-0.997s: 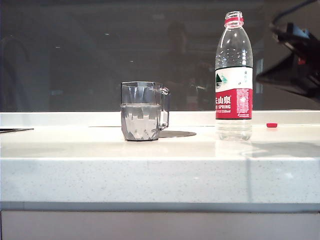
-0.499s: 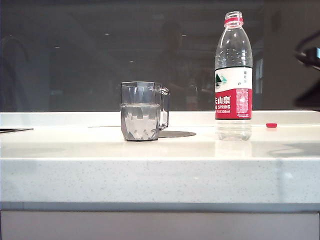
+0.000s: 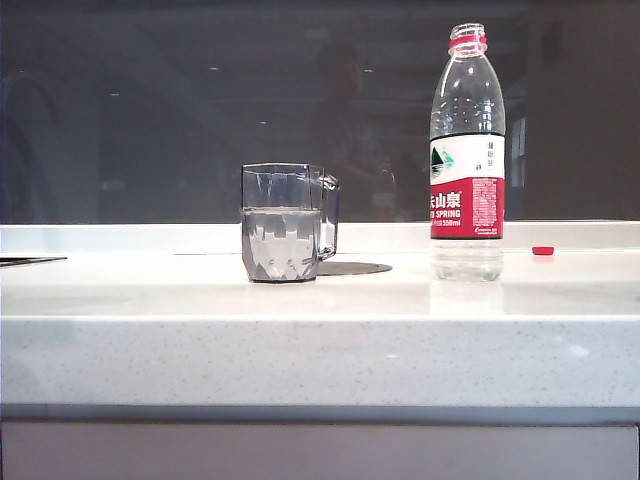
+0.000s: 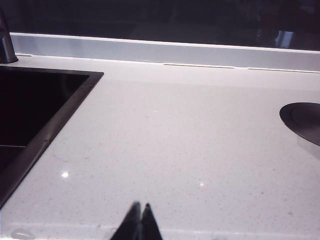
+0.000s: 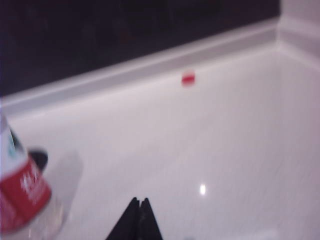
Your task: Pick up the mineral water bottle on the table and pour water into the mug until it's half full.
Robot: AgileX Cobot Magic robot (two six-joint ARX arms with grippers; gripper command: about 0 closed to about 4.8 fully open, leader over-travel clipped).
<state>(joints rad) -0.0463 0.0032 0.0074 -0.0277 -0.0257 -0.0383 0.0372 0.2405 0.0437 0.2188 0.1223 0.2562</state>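
White speckled stone counter (image 3: 320, 350) across the whole exterior view, carrying a clear faceted mug (image 3: 285, 222) left of centre, upright, handle towards the bottle, holding water (image 3: 281, 243) to roughly its middle. Standing well to the right of the mug: tall clear bottle (image 3: 467, 150), upright, uncapped, red neck ring on top, white-and-red label around its middle, a little water at the bottom. Just behind the mug on the counter, a flat dark round disc (image 3: 355, 268). Near the back ledge to the right of the bottle, a small red cap (image 3: 543, 250) lying on the counter, apart from the bottle. No arm visible in the exterior view.

Left end effector (image 4: 138, 220) seen from its wrist camera: two dark fingertips pressed together, clamped on nothing, hovering over bare counter (image 4: 175, 150) between a dark sink (image 4: 30, 110) on one side and the round disc (image 4: 302, 120) on the other.

Right end effector (image 5: 138, 217) likewise with tips together and holding nothing, above bare counter (image 5: 210, 140), the bottle (image 5: 22, 195) close by at the picture's edge and not touched, the red cap (image 5: 188, 78) further off near the back ledge; picture blurred
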